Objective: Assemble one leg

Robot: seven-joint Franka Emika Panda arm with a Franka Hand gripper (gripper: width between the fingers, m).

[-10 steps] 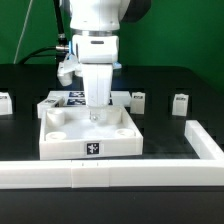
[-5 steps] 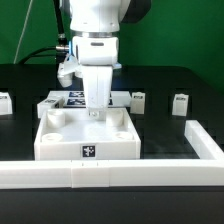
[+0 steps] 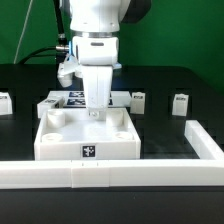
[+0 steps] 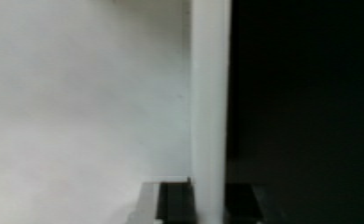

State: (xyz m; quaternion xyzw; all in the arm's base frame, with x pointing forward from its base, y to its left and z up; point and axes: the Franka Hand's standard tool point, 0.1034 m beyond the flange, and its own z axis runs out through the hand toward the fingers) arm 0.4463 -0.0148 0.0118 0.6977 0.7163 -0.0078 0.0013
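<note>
Your tool sits low at the 12 o'clock edge of the panel, grip impossible to tell; the leg stands on the worktop at 2 o'clock; moving the panel right to the barrier corner seems next, needing a square grasp.

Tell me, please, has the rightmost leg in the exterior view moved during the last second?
No; the leg keeps its place just behind the white barrier corner.

Glossy white arm shells, dark band at the wrist joint, boxy white gripper (casing unmarked), thin black cable alongside.
</note>
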